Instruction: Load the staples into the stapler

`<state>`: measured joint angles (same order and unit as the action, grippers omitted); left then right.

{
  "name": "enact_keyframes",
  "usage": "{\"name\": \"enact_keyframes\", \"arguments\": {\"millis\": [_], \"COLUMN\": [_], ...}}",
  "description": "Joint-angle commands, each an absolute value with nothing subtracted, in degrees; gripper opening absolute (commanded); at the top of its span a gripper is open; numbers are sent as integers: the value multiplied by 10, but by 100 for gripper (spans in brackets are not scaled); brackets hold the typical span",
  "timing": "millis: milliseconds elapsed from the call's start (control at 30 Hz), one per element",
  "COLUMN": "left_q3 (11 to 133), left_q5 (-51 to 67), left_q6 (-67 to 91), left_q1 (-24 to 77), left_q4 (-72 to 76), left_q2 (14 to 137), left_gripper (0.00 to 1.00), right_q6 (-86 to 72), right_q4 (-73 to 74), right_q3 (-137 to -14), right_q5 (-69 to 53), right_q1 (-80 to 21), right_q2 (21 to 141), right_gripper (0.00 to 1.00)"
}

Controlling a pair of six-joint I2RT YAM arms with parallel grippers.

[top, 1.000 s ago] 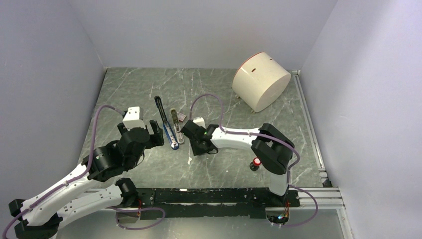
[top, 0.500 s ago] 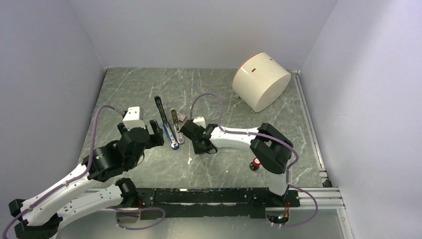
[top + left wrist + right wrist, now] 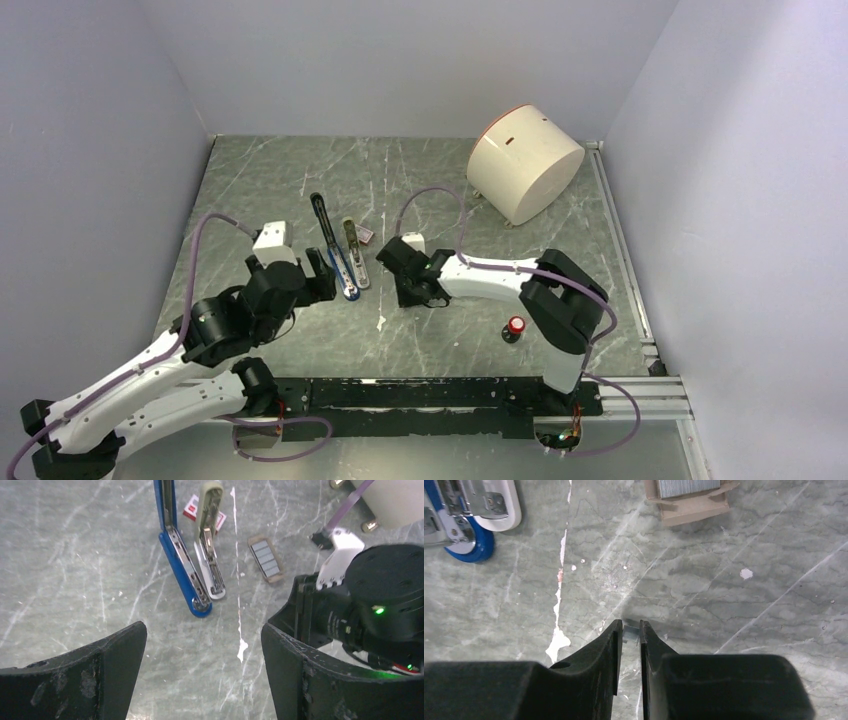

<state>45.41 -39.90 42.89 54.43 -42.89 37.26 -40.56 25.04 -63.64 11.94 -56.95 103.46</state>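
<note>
The blue stapler lies opened on the table, its silver channel up; it also shows in the left wrist view. A brown tray of grey staples lies right of it, also in the right wrist view. The pinkish-red and white box peeks from under a beige bar. My right gripper is shut on a small strip of staples, above the table near the tray. My left gripper is open and empty, just left of the stapler's end.
The beige-olive bar lies beside the stapler. A white drum-shaped container lies on its side at the back right. A red-capped bottle stands near the right arm's base. White chips mark the marble table.
My right gripper has stayed almost in place. My left gripper has edged slightly right towards the stapler's end.
</note>
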Motion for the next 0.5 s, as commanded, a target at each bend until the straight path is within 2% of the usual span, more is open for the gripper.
{"name": "enact_keyframes", "arguments": {"millis": [0, 300, 467], "left_q3": [426, 350, 296], "left_q5": [-337, -216, -158], "left_q6": [480, 566, 622], "left_q1": [546, 547, 547], "left_q4": [-400, -297, -173], "left_q2": [364, 364, 358], "left_gripper": [89, 89, 96], "right_q6": [-418, -442, -460], "right_q4": [197, 94, 30], "right_q3": [-613, -539, -507], "right_q5": [83, -35, -114], "right_q1": [-551, -491, -451], "right_q2": [996, 934, 896], "right_gripper": [20, 20, 21]}}
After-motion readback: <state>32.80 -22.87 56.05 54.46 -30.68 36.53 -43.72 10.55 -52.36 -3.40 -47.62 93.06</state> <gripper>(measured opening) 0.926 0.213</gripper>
